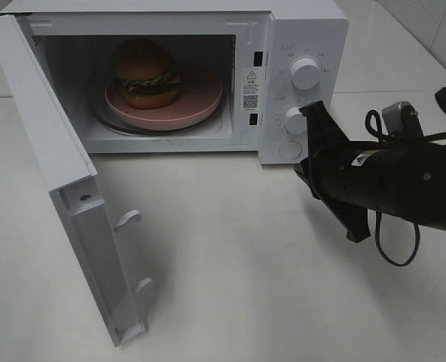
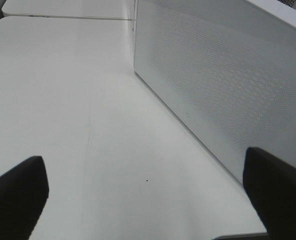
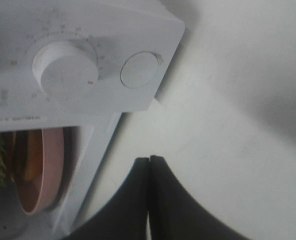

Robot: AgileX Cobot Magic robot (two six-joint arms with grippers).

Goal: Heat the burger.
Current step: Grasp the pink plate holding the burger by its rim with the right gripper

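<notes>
The burger [image 1: 146,72] sits on a round pink plate [image 1: 200,102] inside the open white microwave [image 1: 306,30]. Its door [image 1: 65,173] is swung wide to the left. My right gripper [image 1: 301,172] is shut and empty, low in front of the microwave's control panel, near its bottom right corner. In the right wrist view the shut fingertips [image 3: 149,160] point at the table below the lower dial [image 3: 65,70] and round button [image 3: 139,70]; a slice of the burger [image 3: 0,157] and plate [image 3: 50,170] shows. My left gripper [image 2: 148,200] is open and empty, facing the door's outer face [image 2: 228,85].
The panel has an upper dial [image 1: 306,73], a lower dial [image 1: 294,119] and a round button [image 1: 289,149]. The open door juts out over the white table [image 1: 230,264] at the front left. The left arm is out of the exterior view.
</notes>
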